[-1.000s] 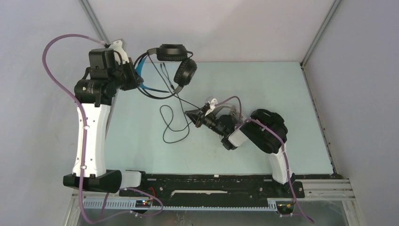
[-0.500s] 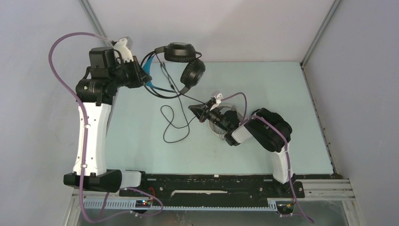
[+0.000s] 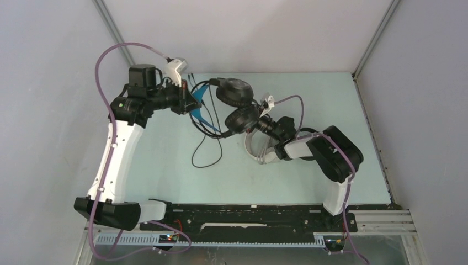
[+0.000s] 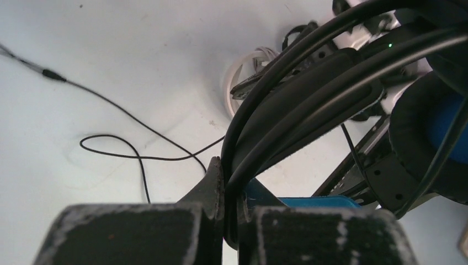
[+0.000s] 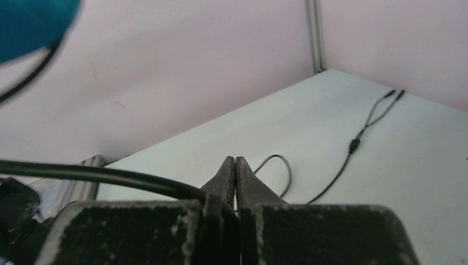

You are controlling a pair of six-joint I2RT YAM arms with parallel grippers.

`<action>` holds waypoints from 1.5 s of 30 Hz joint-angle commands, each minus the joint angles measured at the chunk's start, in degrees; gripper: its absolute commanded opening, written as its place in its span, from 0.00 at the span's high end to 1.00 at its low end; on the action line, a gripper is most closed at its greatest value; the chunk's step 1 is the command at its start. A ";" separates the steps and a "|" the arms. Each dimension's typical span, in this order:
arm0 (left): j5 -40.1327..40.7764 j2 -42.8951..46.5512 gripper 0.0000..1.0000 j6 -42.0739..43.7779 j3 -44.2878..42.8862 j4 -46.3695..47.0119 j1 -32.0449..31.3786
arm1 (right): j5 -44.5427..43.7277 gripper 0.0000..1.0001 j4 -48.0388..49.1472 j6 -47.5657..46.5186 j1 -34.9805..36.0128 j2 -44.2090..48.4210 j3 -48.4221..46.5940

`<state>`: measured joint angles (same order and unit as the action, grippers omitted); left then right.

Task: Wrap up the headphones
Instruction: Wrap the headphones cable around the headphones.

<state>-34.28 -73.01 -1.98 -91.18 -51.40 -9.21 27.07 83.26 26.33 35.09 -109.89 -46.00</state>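
The black headphones with a blue headband [image 3: 203,105] hang above the back middle of the table. My left gripper [image 3: 190,102] is shut on the headband [image 4: 309,83], with the blue padding [image 4: 309,201] just behind the jaws. The two ear cups [image 3: 234,91] hang to its right. My right gripper [image 3: 251,126] sits against the lower ear cup and is shut on the thin black cable [image 5: 110,175]. The rest of the cable [image 3: 192,157] lies looped on the table. A white-grey headband [image 3: 258,150] lies under the right arm. The smaller all-black headphones show partly under the right arm.
The light-blue table [image 3: 331,99] is walled at the back and on both sides. A cable splitter [image 5: 353,146] lies on the table ahead of my right gripper. The white-grey headband also shows in the left wrist view [image 4: 243,69].
My left gripper carried the headphones right, toward the table's middle. My right gripper moved back and right with the cable, up against the ear cups. The white-grey headband came more fully into view.
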 commanded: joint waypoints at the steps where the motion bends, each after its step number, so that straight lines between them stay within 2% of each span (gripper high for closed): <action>1: -11.02 0.58 1.00 12.03 -0.19 1.03 -1.24 | 8.91 1.00 -8.02 4.43 -2.81 7.27 0.16; 5: -12.57 -3.86 1.00 19.79 -2.30 -2.98 -1.44 | 15.63 1.00 -16.64 7.88 -4.37 11.63 0.21; 8: -14.30 -6.28 1.00 28.65 -4.31 -7.52 -3.05 | 17.22 1.00 -31.16 7.62 -5.12 16.42 0.21; 10: -11.91 -6.47 1.00 33.85 -5.09 -9.16 -5.16 | 18.26 1.00 -38.03 5.18 -4.98 19.44 0.21; 17: 2.65 -2.40 1.00 45.01 0.04 -3.92 -10.08 | 17.05 1.00 -58.63 4.30 -6.63 27.76 -2.23; 22: 5.03 2.39 1.00 55.46 6.83 0.95 -12.99 | 18.20 1.00 -77.23 2.74 -7.20 29.50 -8.44; 26: 6.94 3.66 1.00 61.79 8.38 -0.41 -14.59 | 19.58 1.00 -85.54 0.51 -6.98 30.83 -11.63; 31: 9.08 2.61 1.00 66.61 7.37 -5.43 -15.38 | 21.35 0.98 -86.96 -0.83 -6.57 33.85 -11.90; 36: 9.83 1.15 1.00 68.65 6.37 -9.22 -15.48 | 22.21 0.95 -86.21 -6.67 -4.33 35.70 -11.91; 39: 12.52 1.46 1.00 69.57 6.85 -9.04 -15.54 | 25.21 1.00 -85.92 -5.15 -5.12 35.57 -12.44; 45: 17.67 2.52 1.00 69.42 9.43 -3.05 -16.16 | 31.32 1.00 -79.06 3.85 -5.49 35.83 -12.69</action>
<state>-24.36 -72.34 64.55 -84.09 -53.80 -25.41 53.91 -3.64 23.99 31.09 -76.14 -55.48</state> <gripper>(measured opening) 0.045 0.019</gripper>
